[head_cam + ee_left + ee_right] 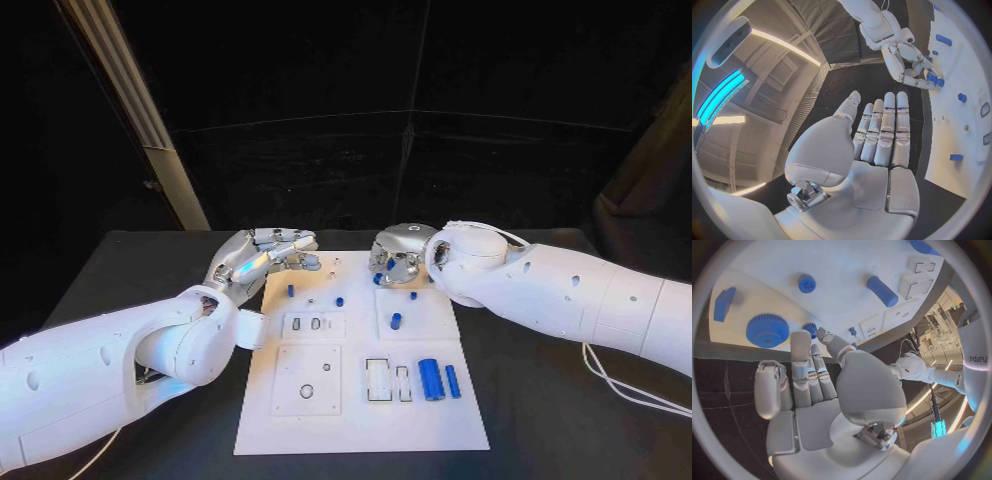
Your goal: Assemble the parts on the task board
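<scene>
Task board (361,400) is seen in the head view as one white plate at the middle of the black table (130,270), and two long blue cylinders (430,379) lie side by side near its right edge, with some five smaller blue pieces (too small to name) farther up. The left hand (264,255) hovers at the board's far left corner, the right hand (400,255) at its far edge.

From the left wrist, the left hand (879,135) is shown released, fingers straight.

From the right wrist, two blue gears are counted on the board; the right hand (801,375) grasps nothing, fingers loosely apart. "harpa" is read on one arm.
</scene>
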